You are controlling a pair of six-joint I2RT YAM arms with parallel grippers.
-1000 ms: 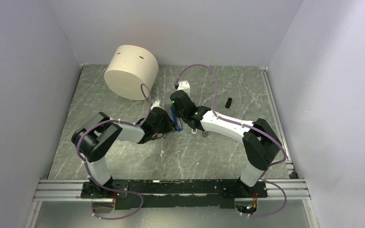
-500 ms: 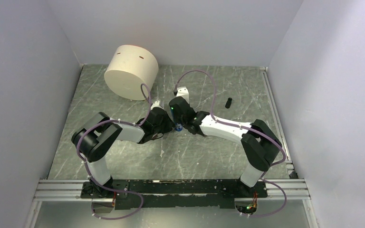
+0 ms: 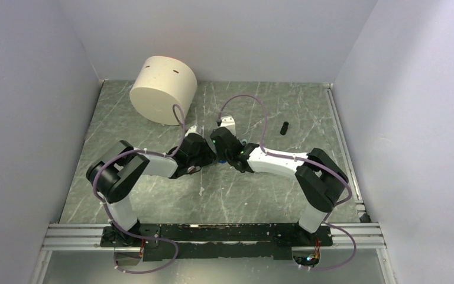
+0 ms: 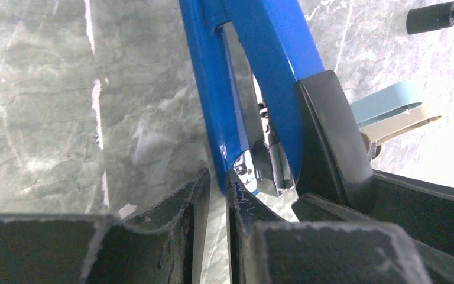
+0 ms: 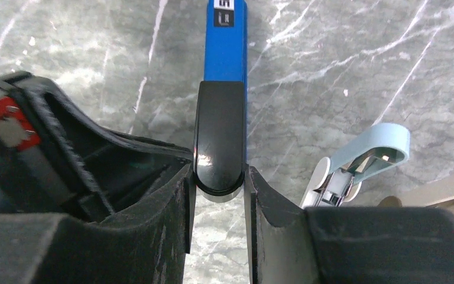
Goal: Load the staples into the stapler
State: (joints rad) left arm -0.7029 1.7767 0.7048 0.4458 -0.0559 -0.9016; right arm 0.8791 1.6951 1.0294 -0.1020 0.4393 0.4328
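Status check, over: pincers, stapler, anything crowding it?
Right pincer shut on the stapler, black end. Left pincer nearly closed at one blue arm's tip, grip unclear; blue arms stand apart. Pale-blue piece and beige piece lie beside it.

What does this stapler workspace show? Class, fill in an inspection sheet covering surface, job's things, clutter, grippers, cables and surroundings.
surface: grey marbled tabletop with pale streaks.
job's things: blue stapler between the two arms, its blue parts spread apart; staples not made out.
clutter: beige cylinder far left; black cylinder far right; pale-blue piece and beige piece beside the stapler.
grippers: right gripper shut on the stapler's black end; left gripper nearly closed at a blue tip, hold unclear.
cables: purple cables loop above each arm.
surroundings: pale walls on three sides; metal rail at the near edge.
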